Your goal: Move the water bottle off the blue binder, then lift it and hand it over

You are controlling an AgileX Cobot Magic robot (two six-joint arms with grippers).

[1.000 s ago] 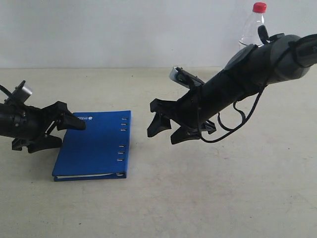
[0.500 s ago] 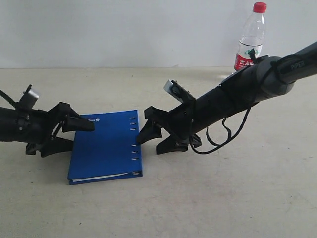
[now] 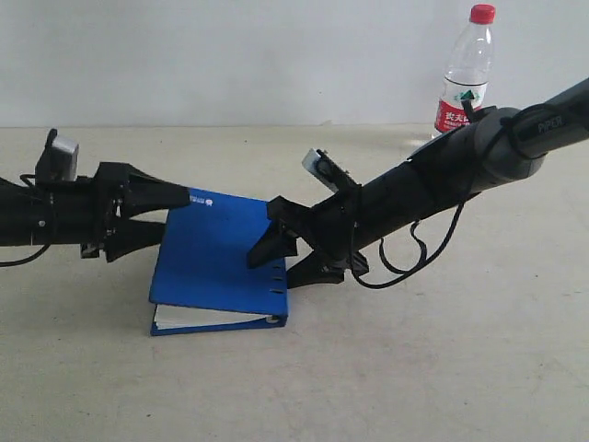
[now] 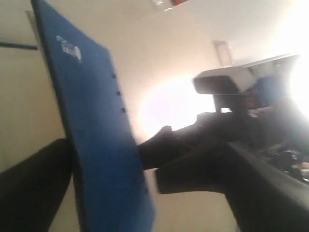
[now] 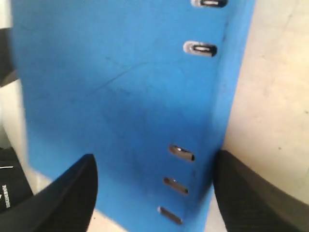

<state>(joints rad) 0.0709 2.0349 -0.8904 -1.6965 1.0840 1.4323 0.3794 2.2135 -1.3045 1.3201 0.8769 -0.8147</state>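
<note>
The blue binder [image 3: 216, 258] lies on the table with its left side tilted up and white pages showing at the front. My left gripper [image 3: 177, 214] is open, with the binder's raised left edge between its fingers. In the left wrist view the binder [image 4: 96, 140] leans against one finger [image 4: 34, 193]. My right gripper [image 3: 271, 272] is open and straddles the ringed edge; its fingers [image 5: 63, 193] flank the binder's ring holes [image 5: 181, 152]. The water bottle [image 3: 467, 69], with its red cap, stands upright on the table at the back right, away from the binder.
A pale wall runs along the back of the beige table [image 3: 414, 368]. The right arm [image 3: 442, 175] stretches low from the right, passing in front of the bottle's base, with a cable loop [image 3: 419, 253] hanging under it.
The binder has slid to the right and its left side has risen. The left gripper followed it rightward and upward. The right gripper moved left and down onto the ringed edge.
</note>
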